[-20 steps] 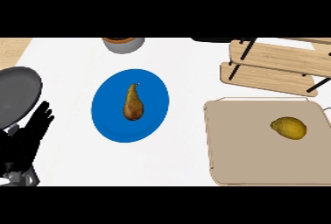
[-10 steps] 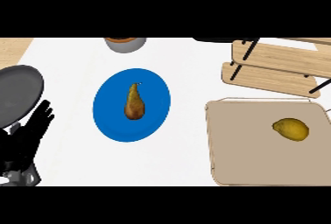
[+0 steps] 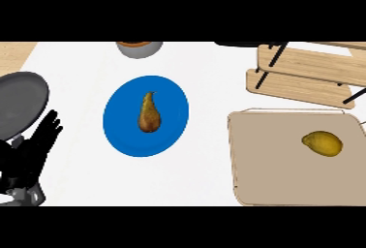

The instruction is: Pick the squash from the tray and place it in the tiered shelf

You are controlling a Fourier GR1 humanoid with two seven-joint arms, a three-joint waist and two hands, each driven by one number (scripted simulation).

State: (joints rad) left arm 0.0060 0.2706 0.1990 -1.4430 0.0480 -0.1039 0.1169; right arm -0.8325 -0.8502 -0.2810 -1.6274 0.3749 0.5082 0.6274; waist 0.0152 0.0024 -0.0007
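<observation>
The tiered shelf point(image 3: 314, 65) has pale wood boards, the tray point(image 3: 279, 174) a matt beige surface, the squash point(image 3: 322, 143) smooth skin.

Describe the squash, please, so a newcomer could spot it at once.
Find the tan tray at the right, by the wooden shelf. The squash lies alone on it, rounded and yellow, unlike the slim brown pear on the blue plate.

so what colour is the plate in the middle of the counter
Plain blue; the plate shows best in the head view.
</observation>
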